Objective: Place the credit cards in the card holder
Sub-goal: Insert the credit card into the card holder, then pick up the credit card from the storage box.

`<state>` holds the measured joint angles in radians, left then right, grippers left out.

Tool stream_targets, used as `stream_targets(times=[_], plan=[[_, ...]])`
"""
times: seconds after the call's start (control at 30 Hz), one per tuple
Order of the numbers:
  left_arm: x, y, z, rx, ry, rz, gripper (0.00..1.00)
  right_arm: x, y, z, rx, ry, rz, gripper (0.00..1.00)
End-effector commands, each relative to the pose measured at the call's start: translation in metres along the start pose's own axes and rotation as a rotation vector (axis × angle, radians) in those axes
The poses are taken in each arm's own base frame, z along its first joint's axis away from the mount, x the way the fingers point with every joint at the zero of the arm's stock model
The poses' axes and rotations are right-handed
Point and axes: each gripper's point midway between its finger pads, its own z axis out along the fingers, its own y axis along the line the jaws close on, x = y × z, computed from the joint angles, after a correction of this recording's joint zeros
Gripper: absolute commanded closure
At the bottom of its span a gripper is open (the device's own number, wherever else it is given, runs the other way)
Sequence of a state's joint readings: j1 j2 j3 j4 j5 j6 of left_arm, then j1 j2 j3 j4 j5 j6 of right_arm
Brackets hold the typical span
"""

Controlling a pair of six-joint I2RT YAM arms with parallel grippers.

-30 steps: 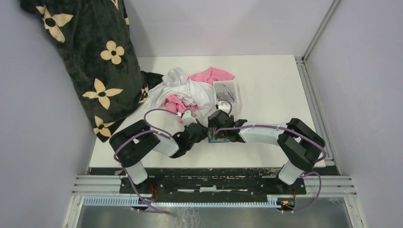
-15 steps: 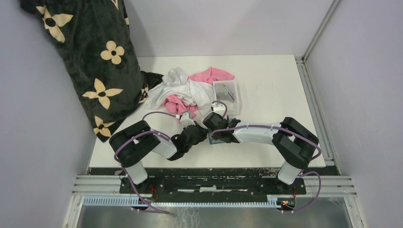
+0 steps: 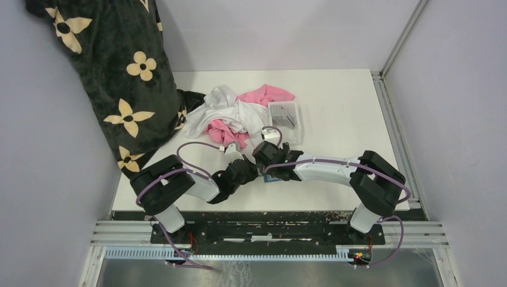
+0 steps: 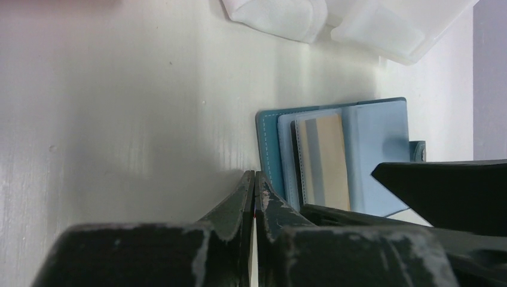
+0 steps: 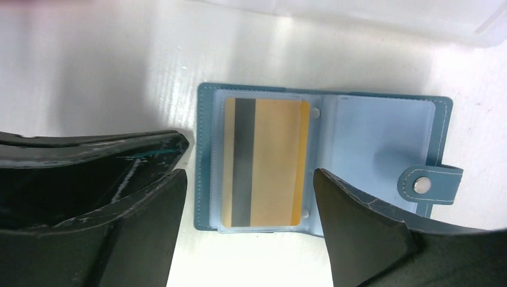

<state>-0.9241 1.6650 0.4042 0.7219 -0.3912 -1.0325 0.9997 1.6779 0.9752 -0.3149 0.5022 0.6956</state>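
The teal-blue card holder [image 5: 382,137] lies open flat on the white table, its snap tab [image 5: 423,185] to the right. A gold-tan credit card [image 5: 272,161] with a dark stripe sits in the clear sleeve on its left half. My right gripper [image 5: 248,176] hovers open over it, one finger on each side of the card. My left gripper [image 4: 255,177] is shut, its tips on the table at the card holder's [image 4: 373,155] left edge. Grey credit cards [image 3: 282,117] lie in the clear tray [image 3: 294,113]. From above, both grippers [image 3: 263,167] hide most of the holder.
A heap of white and pink clothes [image 3: 230,116] lies just behind the grippers, touching the tray. A black blanket with cream flowers [image 3: 113,72] hangs down at the left. A metal frame rail [image 3: 391,113] runs along the table's right edge.
Both arms have moved only slightly. The right gripper's fingers opened a little wider. The left gripper stays shut.
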Motion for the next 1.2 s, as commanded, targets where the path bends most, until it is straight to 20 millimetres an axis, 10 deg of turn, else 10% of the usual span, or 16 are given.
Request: stream_targets(times=[0.0,0.43,1.17], plan=[[0.024,0.060,-0.016,-0.201,0.091,0.102,0.91,-0.050,0.010,-0.028,-0.051,-0.129,0.030,0.16],[-0.038,0.029,-0.028,-0.195,-0.068,0.151,0.84,-0.108,-0.010,-0.046,-0.049,-0.233,0.028,0.16],[-0.130,-0.045,0.054,-0.090,-0.094,0.138,0.82,-0.209,-0.079,0.040,-0.034,-0.210,0.122,0.18]])
